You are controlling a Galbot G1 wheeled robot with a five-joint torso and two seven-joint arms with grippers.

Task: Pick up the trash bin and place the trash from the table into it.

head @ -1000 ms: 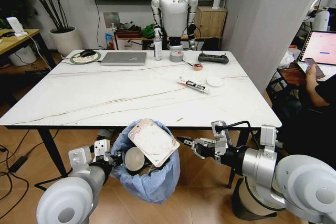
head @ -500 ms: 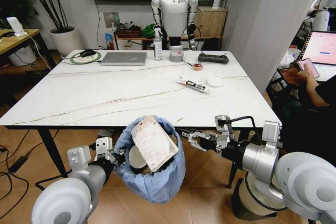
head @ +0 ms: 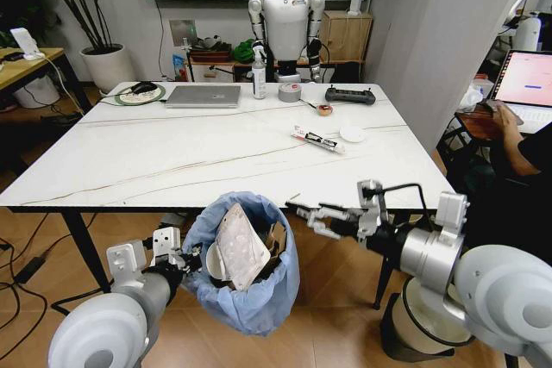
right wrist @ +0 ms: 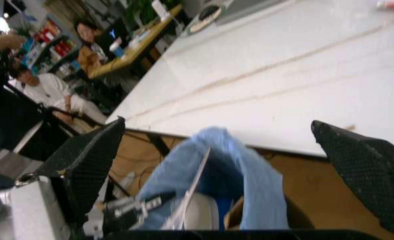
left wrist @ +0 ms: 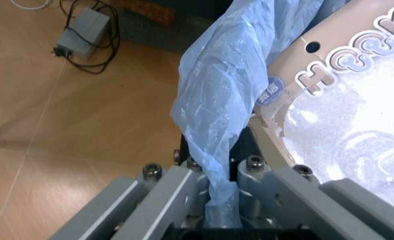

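While the left gripper [head: 175, 258] stays clamped on the bin [head: 246, 299] liner below the bench [head: 172, 157] edge at 6 o'clock, trash fills it; the right gripper [head: 304, 215] hangs spread, empty. A tube [head: 317, 139] and lid [head: 352, 133] remain at 1 o'clock.

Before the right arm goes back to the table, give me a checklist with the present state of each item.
1. Left gripper shut on the trash bin liner at its rim: ok.
2. Right gripper open and holding nothing: ok.
3. Flat white package inside the bin: not ok, it stands on edge and pokes above the rim.
4. Bin below the near edge of the table: ok.
5. Table rid of trash: not ok, a red and white wrapper and a white round piece lie on it.
6. Room left in the bin: cannot tell.
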